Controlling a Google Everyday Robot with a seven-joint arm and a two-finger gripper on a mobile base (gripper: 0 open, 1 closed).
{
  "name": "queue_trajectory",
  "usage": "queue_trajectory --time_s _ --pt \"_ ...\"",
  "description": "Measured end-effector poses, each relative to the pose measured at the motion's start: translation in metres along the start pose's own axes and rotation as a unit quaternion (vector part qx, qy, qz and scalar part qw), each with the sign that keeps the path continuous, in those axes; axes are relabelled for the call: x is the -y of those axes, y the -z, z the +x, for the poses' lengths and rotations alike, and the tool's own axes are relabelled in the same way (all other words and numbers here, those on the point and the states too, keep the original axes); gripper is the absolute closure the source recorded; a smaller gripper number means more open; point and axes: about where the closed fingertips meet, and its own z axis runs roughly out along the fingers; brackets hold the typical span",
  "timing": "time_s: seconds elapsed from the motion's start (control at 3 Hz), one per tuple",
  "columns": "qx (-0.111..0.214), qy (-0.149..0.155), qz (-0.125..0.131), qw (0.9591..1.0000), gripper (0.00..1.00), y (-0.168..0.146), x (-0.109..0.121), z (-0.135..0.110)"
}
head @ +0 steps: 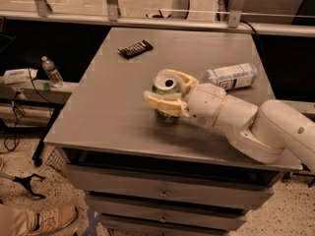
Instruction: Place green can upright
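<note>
The green can (166, 102) is seen standing upright near the middle of the bench (108, 112), its silver pull-tab top facing up. It is being released by the gripper (153, 86), whose two cream fingers (165, 104) are opening around the can, with the arm reaching in from the right.

The placing appears nearly done, and the release is under way. For a clean finish, the can's base should be confirmed flat on the bench before the fingers are fully parted. The fingers should be opened evenly so that neither side is nudged. The gripper is best drawn back along the arm's own line, or lifted straight up, so that the rim is not clipped and the light can is not tipped.

One green can is counted. One plastic bottle (231, 76) with a white label is lying on its side behind the arm, and one dark snack bar (135, 48) is lying toward the far edge. One water bottle (51, 72) is standing off the bench, to the left.
</note>
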Motion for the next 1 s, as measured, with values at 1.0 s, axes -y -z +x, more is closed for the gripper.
queue_trajectory --time_s 1.0 --pt "-0.003 0.002 -0.003 1.0000 0.00 0.0025 -0.0004 -0.0068"
